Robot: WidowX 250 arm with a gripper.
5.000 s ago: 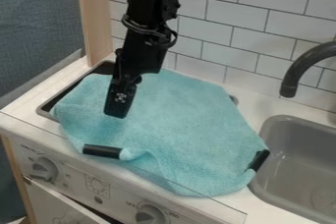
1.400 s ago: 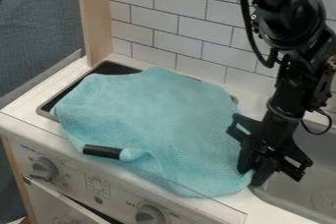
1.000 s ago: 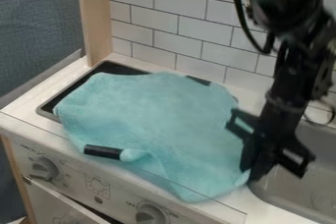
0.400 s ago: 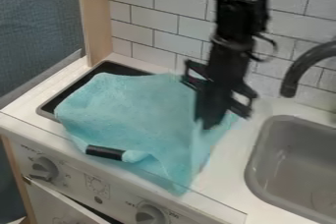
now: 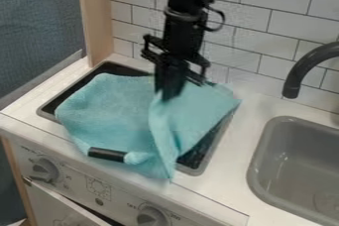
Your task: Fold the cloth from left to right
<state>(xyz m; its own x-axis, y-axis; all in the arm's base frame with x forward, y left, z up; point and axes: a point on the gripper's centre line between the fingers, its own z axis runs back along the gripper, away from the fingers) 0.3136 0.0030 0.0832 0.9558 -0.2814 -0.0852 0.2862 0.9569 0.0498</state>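
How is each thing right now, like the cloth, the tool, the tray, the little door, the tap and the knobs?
Cloth: partly folded, right side lifted and bunched up.
Tool: closed on the cloth.
Tray: partly covered by the cloth.
Little door: open a bit.
Tap: spout pointing down.
Knobs: can't tell if on or off.

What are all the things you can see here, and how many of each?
cloth: 1, teal, over the hob
hob: 1, black with grey rim, under the cloth
black strip: 1, black, cloth's front edge
counter: 1, white, around hob and sink
sink: 1, grey, right
tap: 1, dark grey, above the sink
knobs: 2, grey, front panel
tiled wall: 1, white, back
post: 1, light wood, left
fabric: 1, dark blue-grey, far left
arm: 1, black, top
gripper: 1, black, holding the cloth
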